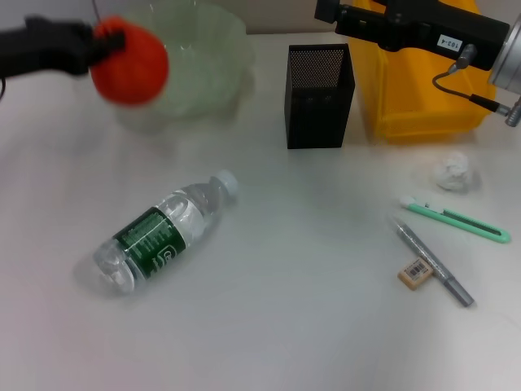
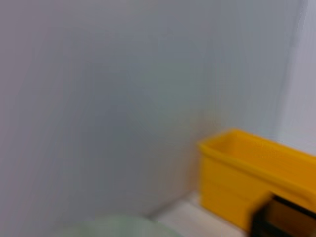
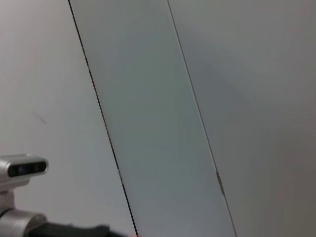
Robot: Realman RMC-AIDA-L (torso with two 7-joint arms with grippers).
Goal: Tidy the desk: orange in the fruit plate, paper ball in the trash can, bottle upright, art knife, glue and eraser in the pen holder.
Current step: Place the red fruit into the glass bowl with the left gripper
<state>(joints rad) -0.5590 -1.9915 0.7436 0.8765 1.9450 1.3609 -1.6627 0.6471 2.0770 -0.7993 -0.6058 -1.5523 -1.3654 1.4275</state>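
Note:
My left gripper (image 1: 110,45) is shut on the orange (image 1: 130,63) and holds it in the air at the near left edge of the pale green fruit plate (image 1: 203,61), at the back left. The clear water bottle (image 1: 163,232) with a green label lies on its side in the front left. The black mesh pen holder (image 1: 320,95) stands at the back middle. The white paper ball (image 1: 453,172), the green art knife (image 1: 456,220), the grey glue stick (image 1: 435,265) and the eraser (image 1: 414,274) lie at the right. My right arm (image 1: 423,28) is raised over the yellow trash can (image 1: 423,90).
The left wrist view shows a wall, the yellow trash can (image 2: 252,173) and a corner of the pen holder (image 2: 284,217). The right wrist view shows wall panels and part of an arm with its camera.

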